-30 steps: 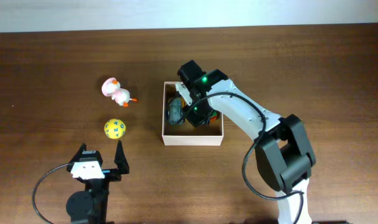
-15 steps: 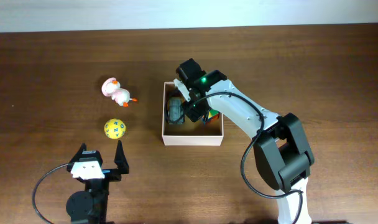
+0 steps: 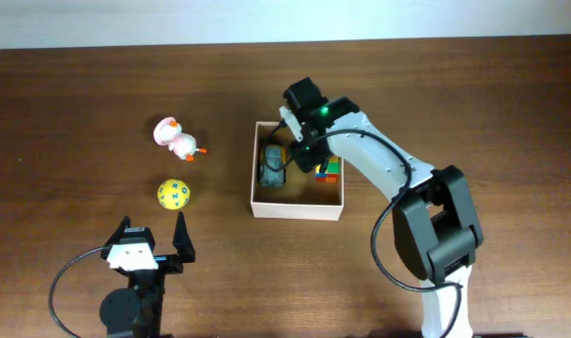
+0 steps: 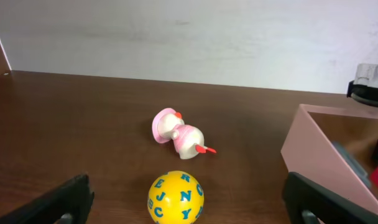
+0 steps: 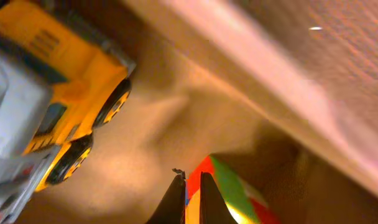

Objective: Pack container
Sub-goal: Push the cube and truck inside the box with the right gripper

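Note:
The container (image 3: 297,209), a shallow white-walled box with a tan inside, stands mid-table. It also shows in the left wrist view (image 4: 316,155) and the right wrist view (image 5: 251,74). Inside it lie a grey and yellow toy truck (image 3: 271,169) (image 5: 52,93) and a multicoloured block (image 3: 331,170) (image 5: 232,193). My right gripper (image 3: 302,161) (image 5: 190,186) is down inside the container, fingers pressed nearly together with nothing between them, just beside the block. My left gripper (image 3: 150,240) (image 4: 186,183) is open and empty near the front edge. A yellow letter ball (image 3: 173,194) (image 4: 175,198) lies just in front of it.
A pink duck toy (image 3: 178,139) (image 4: 178,134) lies on its side left of the container, behind the ball. Bare brown table (image 3: 473,113) lies around them. A pale wall (image 4: 189,37) runs along the table's back edge.
The right arm has shifted right and the container has slid a little right with it. The coloured block now shows clear of the arm. The left arm, ball and duck have not moved.

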You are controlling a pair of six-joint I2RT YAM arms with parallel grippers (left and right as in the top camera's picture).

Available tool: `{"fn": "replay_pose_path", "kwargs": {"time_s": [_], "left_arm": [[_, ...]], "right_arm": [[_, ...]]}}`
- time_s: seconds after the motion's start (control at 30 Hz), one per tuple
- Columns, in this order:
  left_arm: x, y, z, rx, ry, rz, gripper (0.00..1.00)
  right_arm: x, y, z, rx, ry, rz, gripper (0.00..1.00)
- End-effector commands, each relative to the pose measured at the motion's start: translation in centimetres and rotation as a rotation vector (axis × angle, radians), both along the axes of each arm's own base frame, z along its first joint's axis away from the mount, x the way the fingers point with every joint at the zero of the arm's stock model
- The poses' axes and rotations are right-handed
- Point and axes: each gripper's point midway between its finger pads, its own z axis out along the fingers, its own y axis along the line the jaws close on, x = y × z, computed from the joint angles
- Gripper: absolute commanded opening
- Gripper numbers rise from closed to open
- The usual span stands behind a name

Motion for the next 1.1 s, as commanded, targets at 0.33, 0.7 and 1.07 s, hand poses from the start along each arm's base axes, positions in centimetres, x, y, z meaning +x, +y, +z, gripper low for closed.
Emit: {"fn": "replay_pose_path", "kwargs": {"time_s": [0.33, 0.7, 1.07], "left_arm": [[0.0, 0.0, -0.1, 0.019, -0.004, 0.000, 0.99], [0.0, 0.0, -0.1, 0.019, -0.004, 0.000, 0.99], [0.0, 0.0, -0.1, 0.019, -0.004, 0.000, 0.99]], "right_arm": [[-2.2, 2.0, 1.2, 0.008, 0.068, 0.097, 0.04], [-7.9, 3.7, 0.9, -0.050, 0.218, 0.175, 0.04], [-8.1, -0.1, 0.8, -0.116, 0.284, 0.058, 0.04]]}}
